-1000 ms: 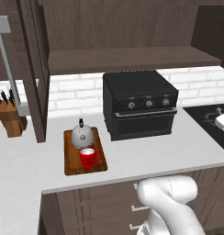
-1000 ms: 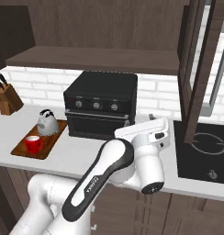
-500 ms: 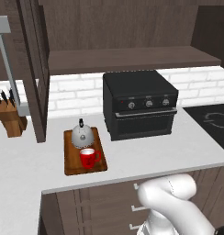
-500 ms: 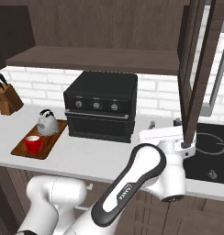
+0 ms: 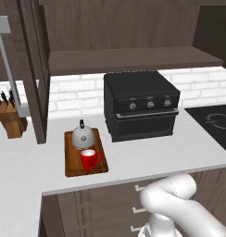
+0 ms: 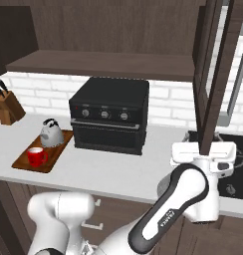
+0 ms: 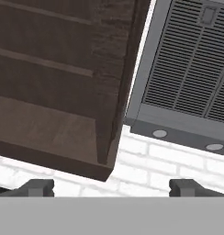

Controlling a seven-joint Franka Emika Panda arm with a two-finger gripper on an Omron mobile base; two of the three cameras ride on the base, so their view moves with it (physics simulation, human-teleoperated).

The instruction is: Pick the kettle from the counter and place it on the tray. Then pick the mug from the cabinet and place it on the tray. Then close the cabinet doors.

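Gaping wide, jaws empty, fingertips (image 7: 38, 187) below open cabinet (image 7: 58, 82)

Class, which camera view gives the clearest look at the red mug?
The left base view: the mug sits near and unobstructed on the tray, handle visible. The right base view shows it smaller, far left. The hand view faces the cabinet instead.

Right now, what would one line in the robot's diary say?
kettle: on tray | mug: on tray | cabinet doors: open | gripper: open, empty, by right door
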